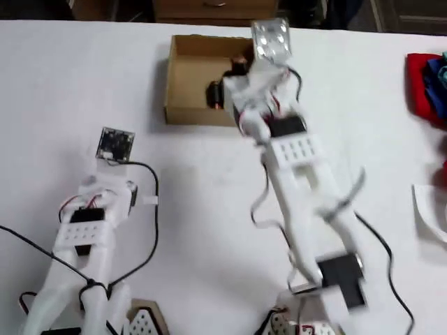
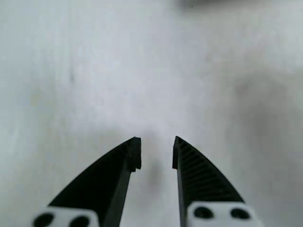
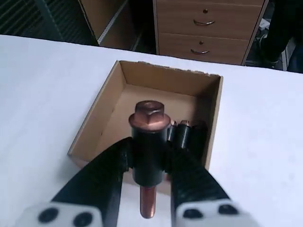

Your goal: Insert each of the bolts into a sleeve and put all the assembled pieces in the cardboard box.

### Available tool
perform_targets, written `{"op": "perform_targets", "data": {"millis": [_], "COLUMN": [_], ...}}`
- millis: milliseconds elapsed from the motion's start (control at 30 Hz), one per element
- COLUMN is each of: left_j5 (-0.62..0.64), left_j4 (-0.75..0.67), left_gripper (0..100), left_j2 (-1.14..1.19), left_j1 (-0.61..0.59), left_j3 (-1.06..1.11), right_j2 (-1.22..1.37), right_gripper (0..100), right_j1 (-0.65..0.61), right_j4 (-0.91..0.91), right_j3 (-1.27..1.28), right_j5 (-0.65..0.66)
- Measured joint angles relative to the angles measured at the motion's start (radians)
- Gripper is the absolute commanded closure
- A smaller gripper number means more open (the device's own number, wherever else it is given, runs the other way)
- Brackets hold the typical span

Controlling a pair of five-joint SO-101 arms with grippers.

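Right gripper point(image 3: 149, 147) clamps sleeved bolt point(image 3: 148, 117) by cardboard box point(image 3: 191, 84).

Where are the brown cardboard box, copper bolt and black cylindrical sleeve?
brown cardboard box point(image 1: 194, 115), high view, near wall.
copper bolt point(image 3: 149, 116), right wrist view, hexagonal head.
black cylindrical sleeve point(image 3: 148, 158), right wrist view, side.

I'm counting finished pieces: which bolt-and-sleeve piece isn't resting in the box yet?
The upright piece clamped in the right gripper, bolt head up. The other piece already rests inside the box, beside a wall.
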Motion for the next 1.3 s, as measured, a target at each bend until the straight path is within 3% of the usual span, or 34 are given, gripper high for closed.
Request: {"op": "perform_targets", "data": {"millis": [267, 500, 633, 1300], "left_j5": [0.0, 0.0, 0.0, 0.0], "left_j4": [-0.003, -0.003, -0.003, -0.003], "left_gripper": [87, 87, 87, 87], "left_j2": [0.0, 0.0, 0.0, 0.0], "left_j1": [0.0, 0.002, 0.002, 0.0], "left_j3": [0.0, 0.0, 0.0, 0.009], "right_j2": [0.549, 1.008, 1.203, 1.316], "right_gripper": [97.5, 97.5, 97.5, 97.5], "right_j1": [0.0, -0.04, -0.074, -0.074], "right_j4": [0.199, 0.347, 0.356, 0.344], "right_j3": [-0.664, -1.287, -1.504, -1.554], "right_j5": [-0.123, -0.133, -0.133, -0.133]}}
